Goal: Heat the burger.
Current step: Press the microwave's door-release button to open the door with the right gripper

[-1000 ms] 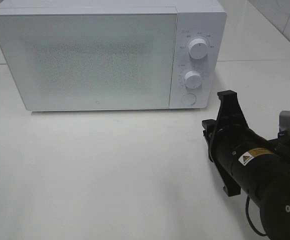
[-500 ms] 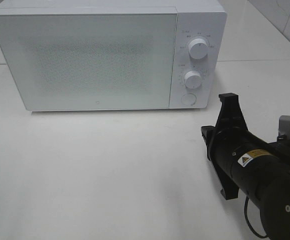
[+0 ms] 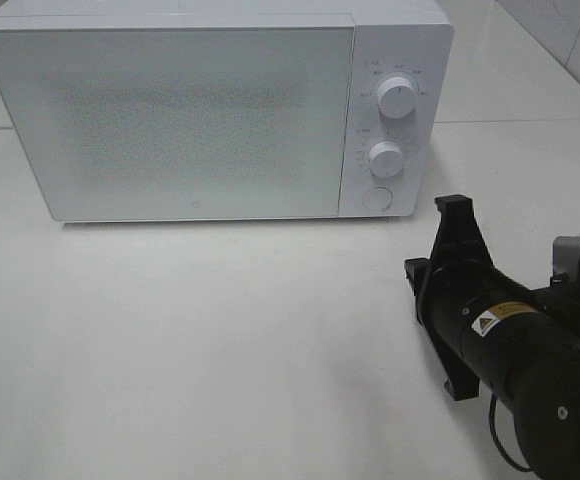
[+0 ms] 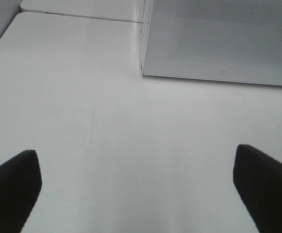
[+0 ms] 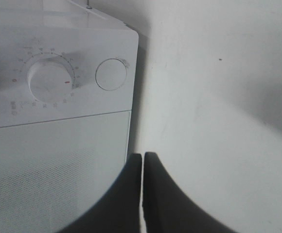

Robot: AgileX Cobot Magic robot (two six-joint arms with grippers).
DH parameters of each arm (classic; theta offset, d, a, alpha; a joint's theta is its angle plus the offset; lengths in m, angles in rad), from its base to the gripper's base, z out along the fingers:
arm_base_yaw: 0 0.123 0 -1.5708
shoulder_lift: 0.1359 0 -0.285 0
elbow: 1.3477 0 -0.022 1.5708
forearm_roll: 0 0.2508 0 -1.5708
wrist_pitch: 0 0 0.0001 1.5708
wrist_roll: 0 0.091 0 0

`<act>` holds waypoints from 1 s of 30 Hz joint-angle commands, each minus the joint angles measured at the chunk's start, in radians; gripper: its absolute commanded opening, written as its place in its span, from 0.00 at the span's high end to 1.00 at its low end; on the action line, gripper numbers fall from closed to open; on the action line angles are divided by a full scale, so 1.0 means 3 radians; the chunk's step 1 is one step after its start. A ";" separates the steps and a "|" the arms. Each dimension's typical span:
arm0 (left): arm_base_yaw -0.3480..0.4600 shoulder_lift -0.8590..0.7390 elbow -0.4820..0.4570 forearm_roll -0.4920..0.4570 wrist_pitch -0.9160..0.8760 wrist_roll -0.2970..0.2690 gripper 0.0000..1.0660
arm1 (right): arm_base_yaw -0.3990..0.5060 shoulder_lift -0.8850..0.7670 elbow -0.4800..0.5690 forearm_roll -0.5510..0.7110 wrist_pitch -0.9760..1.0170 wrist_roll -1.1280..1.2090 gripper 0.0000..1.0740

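Left pincer [image 4: 135,151] gapes wide, nothing between its fingers, hanging over the white table [image 4: 107,121]. Ahead of it sits the microwave [image 3: 200,120], door closed. Right pincer [image 5: 142,156] is pinched tight on nothing, tips near the round button [image 3: 376,198]. The burger: can't tell where.

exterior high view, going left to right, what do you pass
microwave door → control panel with its two dials → right tool, shut, pointing toward the microwave
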 commanded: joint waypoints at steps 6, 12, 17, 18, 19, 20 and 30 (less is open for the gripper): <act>0.0007 -0.0063 0.0010 0.0007 -0.0033 -0.0013 0.06 | -0.0410 0.0057 -0.0193 -0.0560 0.0063 0.0053 1.00; 0.0007 -0.0063 0.0010 0.0007 -0.0033 -0.0013 0.06 | -0.0573 0.0307 -0.0367 -0.0830 0.0063 0.0367 1.00; 0.0007 -0.0063 0.0010 0.0007 -0.0033 -0.0013 0.06 | -0.0707 0.0503 -0.0487 -0.0967 0.0053 0.0490 1.00; 0.0007 -0.0063 0.0010 0.0007 -0.0033 -0.0013 0.06 | -0.0720 0.0530 -0.0507 -0.0967 0.0053 0.0490 1.00; 0.0007 -0.0063 0.0010 0.0007 -0.0033 -0.0013 0.06 | -0.0720 0.0530 -0.0507 -0.0967 0.0053 0.0490 1.00; 0.0007 -0.0063 0.0010 0.0007 -0.0033 -0.0013 0.06 | -0.0757 0.0567 -0.0550 -0.0970 0.0057 0.0487 1.00; 0.0007 -0.0063 0.0010 0.0007 -0.0033 -0.0013 0.06 | -0.1020 0.0767 -0.0840 -0.1150 0.0237 0.0477 1.00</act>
